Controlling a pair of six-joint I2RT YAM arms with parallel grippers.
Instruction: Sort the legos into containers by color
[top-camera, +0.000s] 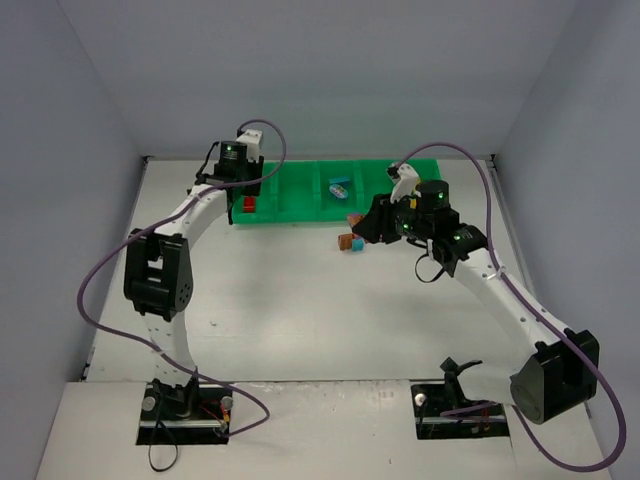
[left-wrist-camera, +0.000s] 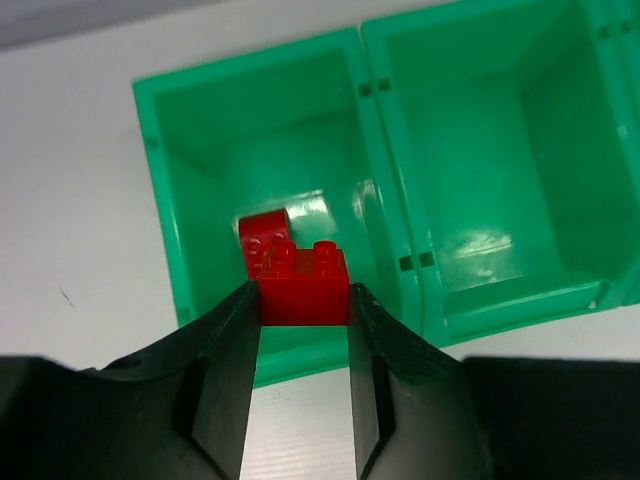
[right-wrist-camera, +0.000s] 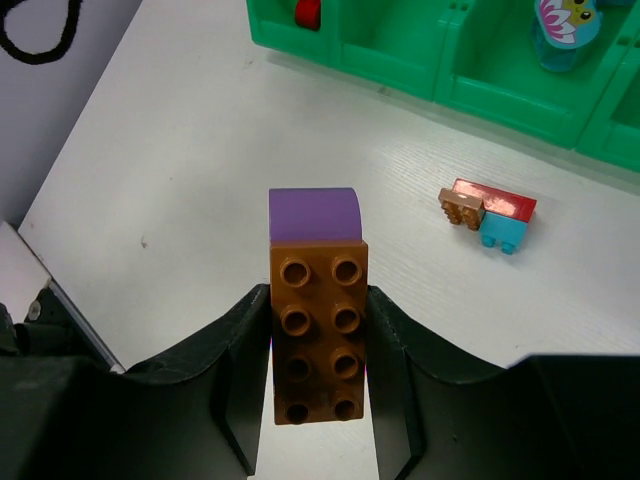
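Observation:
My left gripper (left-wrist-camera: 303, 300) is shut on a red lego (left-wrist-camera: 303, 290) and holds it over the leftmost compartment of the green containers tray (left-wrist-camera: 375, 150). A second red lego (left-wrist-camera: 262, 232) lies in that compartment just behind it. My right gripper (right-wrist-camera: 318, 295) is shut on a long brown lego (right-wrist-camera: 320, 330) with a purple lego (right-wrist-camera: 314, 213) stuck under its far end, held above the table in front of the tray (top-camera: 300, 190). From above, the left gripper (top-camera: 245, 200) is at the tray's left end and the right gripper (top-camera: 374, 224) is near its middle.
A small cluster of red (right-wrist-camera: 497, 203), brown (right-wrist-camera: 461, 208) and cyan (right-wrist-camera: 499, 232) legos lies on the table just ahead of the right gripper. A cyan brick (top-camera: 340, 186) sits in a middle compartment. Grey walls close in the table on three sides.

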